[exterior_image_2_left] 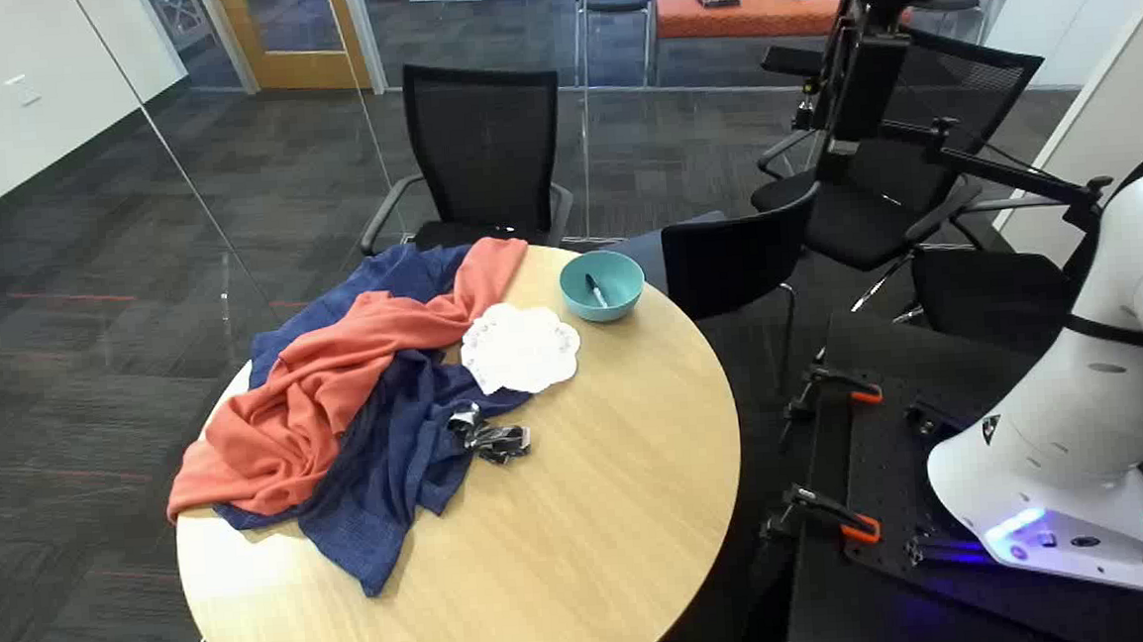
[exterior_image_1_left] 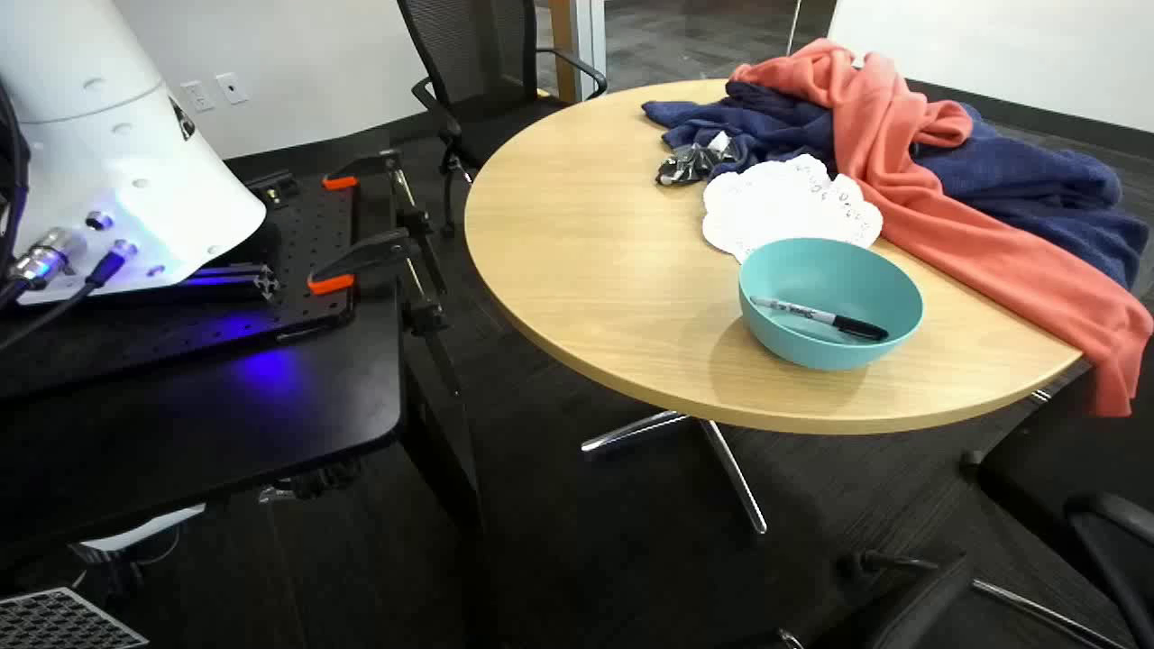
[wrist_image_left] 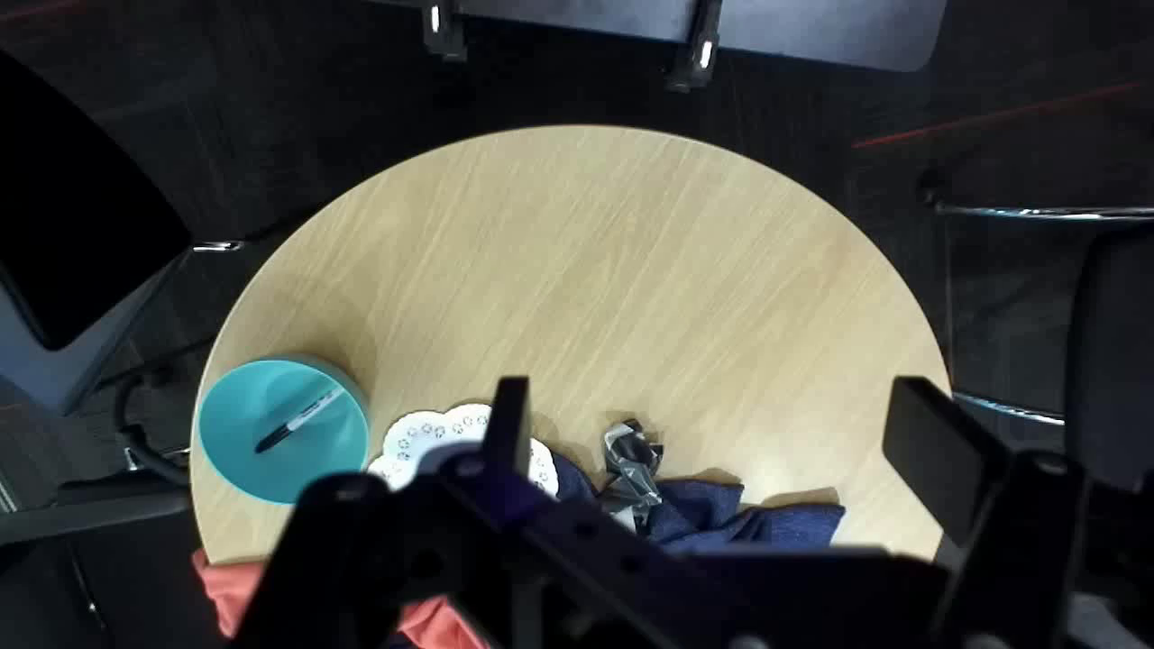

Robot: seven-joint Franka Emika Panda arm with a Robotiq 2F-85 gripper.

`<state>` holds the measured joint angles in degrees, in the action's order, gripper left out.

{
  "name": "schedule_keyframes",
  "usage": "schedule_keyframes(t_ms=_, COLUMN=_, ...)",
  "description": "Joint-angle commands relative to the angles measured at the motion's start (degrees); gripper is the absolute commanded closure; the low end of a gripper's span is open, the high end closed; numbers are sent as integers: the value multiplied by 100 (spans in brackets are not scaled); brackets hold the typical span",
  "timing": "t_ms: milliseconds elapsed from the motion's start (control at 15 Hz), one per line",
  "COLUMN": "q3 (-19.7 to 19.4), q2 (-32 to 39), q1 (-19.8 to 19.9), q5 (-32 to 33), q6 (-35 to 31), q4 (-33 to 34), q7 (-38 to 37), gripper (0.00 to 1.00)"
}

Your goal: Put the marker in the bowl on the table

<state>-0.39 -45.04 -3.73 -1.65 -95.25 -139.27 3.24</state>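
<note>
The marker, white-grey with a black cap, lies slanted inside the teal bowl. The marker shows in both exterior views [exterior_image_1_left: 816, 315] [exterior_image_2_left: 597, 292] and in the wrist view [wrist_image_left: 297, 421]. The bowl [exterior_image_1_left: 802, 350] stands upright near the edge of the round wooden table [exterior_image_1_left: 586, 252]. The bowl also shows in an exterior view [exterior_image_2_left: 620, 270] and at the left of the wrist view [wrist_image_left: 329, 460]. My gripper [wrist_image_left: 708, 397] is wide open with nothing between its fingers, high above the table. It hangs at the upper right in an exterior view [exterior_image_2_left: 839, 144], apart from the bowl.
A white scalloped doily [exterior_image_2_left: 522, 349] lies beside the bowl. Orange cloth [exterior_image_2_left: 337, 375] and navy cloth [exterior_image_2_left: 375, 522] are heaped on the table. Crumpled black plastic [exterior_image_2_left: 494, 440] touches the navy cloth. Chairs [exterior_image_2_left: 487, 152] stand around the table. The black robot platform [exterior_image_1_left: 297, 397] is alongside.
</note>
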Motion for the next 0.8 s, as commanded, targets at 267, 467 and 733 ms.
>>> schedule_keyframes(t_ms=267, q3=30, q2=7, q1=42, q5=-21, q6=16, q4=18, q7=21, gripper=0)
schedule_keyframes(t_ms=467, q3=16, q2=178, q1=136, q5=-11, q6=-196, q4=51, q7=-117, gripper=0)
schedule_keyframes(t_ms=733, q3=-88, q2=700, q1=512, q5=142, q6=-1073, q4=17, q7=-440, gripper=0)
